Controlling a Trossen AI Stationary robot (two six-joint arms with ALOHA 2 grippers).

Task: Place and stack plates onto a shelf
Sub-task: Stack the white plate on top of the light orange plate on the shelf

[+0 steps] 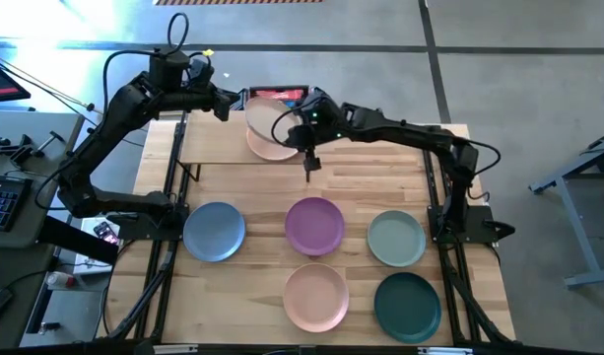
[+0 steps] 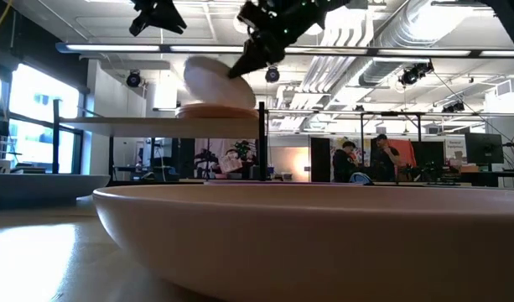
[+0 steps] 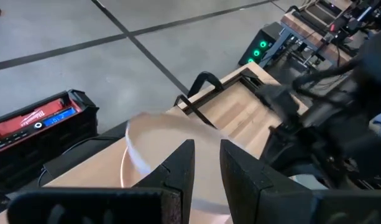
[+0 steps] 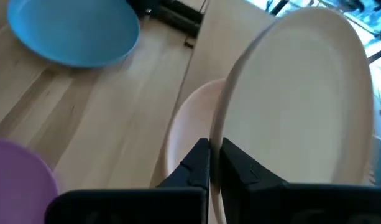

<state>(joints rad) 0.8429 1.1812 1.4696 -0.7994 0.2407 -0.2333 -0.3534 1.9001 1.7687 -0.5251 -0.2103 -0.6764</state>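
A cream plate stands tilted over the shelf at the table's far side. My right gripper is shut on it. Under it a pink plate lies flat on the shelf board. The cream plate's lower edge is close to the pink plate; whether they touch, I cannot tell. My left gripper hangs open just left of the cream plate and higher, with nothing between its fingers. Blue, purple, sage green, pink and dark teal plates lie flat on the tabletop. My right gripper pinches the cream plate's rim between its two fingers, one on the plate's upper face and one on its underside. The fingers come slanting down from the table's right side. The plate stands steeply tilted, its held edge high and its far edge low over the pink plate.
The shelf's black legs and corner clamp stand at its right end, close under my right arm. A red case sits on the floor beyond the table. The left half of the shelf board is bare. People stand far off in the room.
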